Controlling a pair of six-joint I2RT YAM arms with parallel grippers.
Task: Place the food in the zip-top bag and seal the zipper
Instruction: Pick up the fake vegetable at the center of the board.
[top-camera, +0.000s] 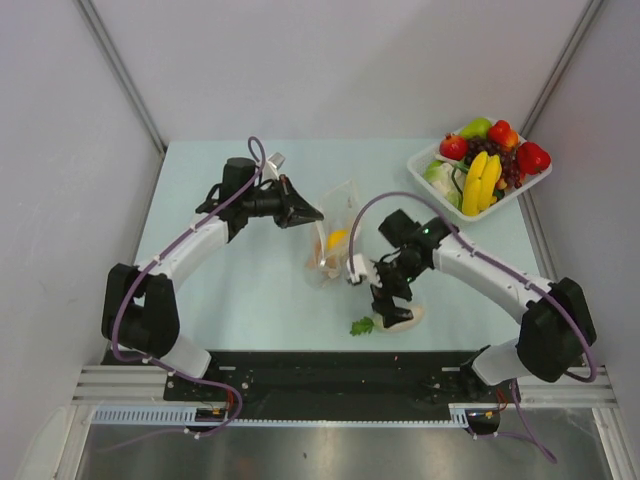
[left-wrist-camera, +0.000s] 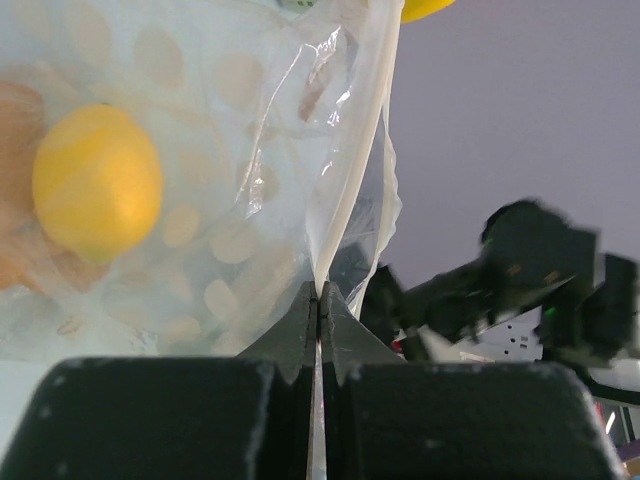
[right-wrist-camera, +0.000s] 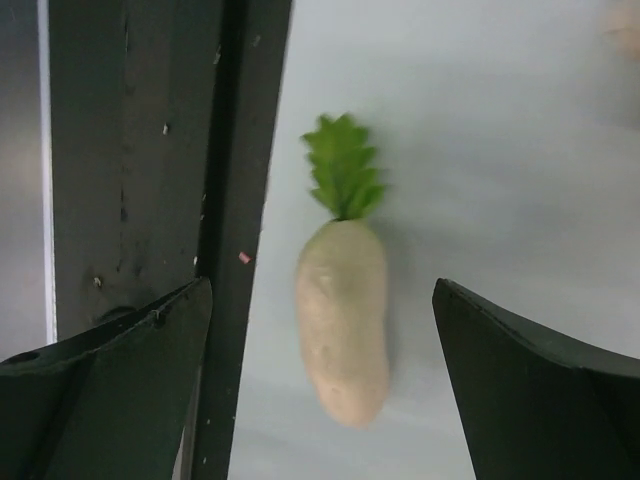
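Left gripper (top-camera: 306, 213) clamped tight on the edge of the bag (top-camera: 342, 203), mid-table; lemon (left-wrist-camera: 97, 180) inside it. Right gripper (top-camera: 388, 303) jaws wide, nothing held, hanging over the radish (right-wrist-camera: 343, 330) lying on the table (top-camera: 250, 290), near side, right of bag.

The left arm (top-camera: 190, 250) rises from its base at the near left, bends at the elbow and reaches forward and to the right, with its wrist roughly level. The left gripper (top-camera: 305, 213) points right with its jaws pressed together, pinching a thin edge of the zip-top bag (top-camera: 345, 205) between the fingertips. The right arm (top-camera: 490, 270) sweeps up and leftward from its base at the near right, and its wrist tips steeply downward. The right gripper (top-camera: 390, 305) points down and hangs low, its jaws spread wide and gripping nothing.
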